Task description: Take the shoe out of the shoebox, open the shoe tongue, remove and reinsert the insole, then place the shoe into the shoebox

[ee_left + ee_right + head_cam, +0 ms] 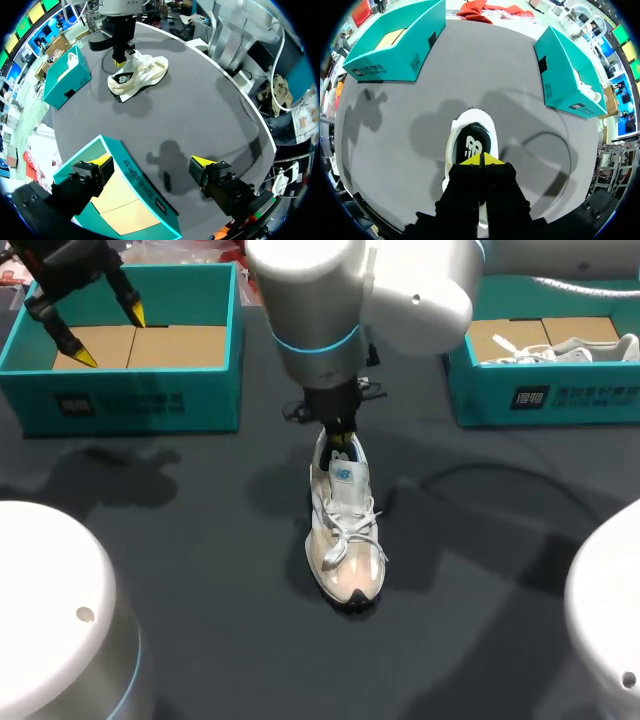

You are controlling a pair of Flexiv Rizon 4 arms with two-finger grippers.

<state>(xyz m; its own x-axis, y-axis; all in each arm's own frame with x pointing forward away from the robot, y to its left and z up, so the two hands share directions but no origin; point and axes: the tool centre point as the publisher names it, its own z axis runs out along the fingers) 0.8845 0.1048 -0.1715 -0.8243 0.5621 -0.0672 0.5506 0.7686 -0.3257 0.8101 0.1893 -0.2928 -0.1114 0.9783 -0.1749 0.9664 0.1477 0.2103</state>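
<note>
White shoe (345, 530) lies on the dark table (200, 540), well clear of the teal shoebox (120, 400). Right gripper (481, 160), tips pressed together, sits at its heel opening. Left gripper (108, 335) hangs spread wide over the shoebox.

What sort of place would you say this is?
Probably a robotics test bench: a dark table with a shoe, a left shoebox and a right shoebox, and the right arm down at the shoe.

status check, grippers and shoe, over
Left gripper open over left shoebox. Right gripper shut at shoe opening. Shoe upright on table, outside the shoebox. No obstruction seen.
</note>
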